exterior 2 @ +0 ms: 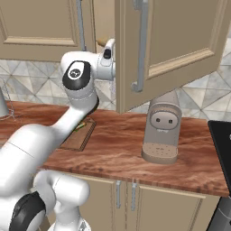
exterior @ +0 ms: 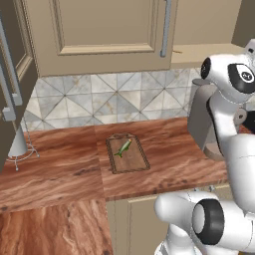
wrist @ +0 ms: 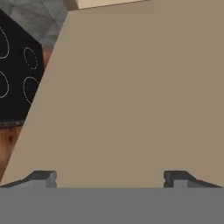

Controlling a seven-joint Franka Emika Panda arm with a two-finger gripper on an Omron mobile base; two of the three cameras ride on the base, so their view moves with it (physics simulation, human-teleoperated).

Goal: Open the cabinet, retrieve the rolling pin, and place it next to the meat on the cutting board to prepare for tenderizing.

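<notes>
The cabinet's left door [exterior: 104,30] is closed, and its right door [exterior 2: 171,45] stands swung out over the counter. My arm reaches up behind that open door. In the hand view my gripper [wrist: 111,179] is open, its fingertips [wrist: 43,177] wide apart with nothing between them, close to a plain beige panel of the cabinet [wrist: 131,96]. A light tan rounded stub [exterior 2: 101,43], seemingly the rolling pin's end, shows in the opening between the doors. The dark cutting board [exterior: 127,154] lies on the wooden counter with the small greenish meat [exterior: 123,148] on its far half.
A grey rounded appliance [exterior 2: 162,131] stands on the counter under the open door. A black stovetop [exterior 2: 221,149] lies at the right. A wire stand with a pale cone [exterior: 17,144] sits at the left, beside a darker brown tall unit [exterior: 12,74].
</notes>
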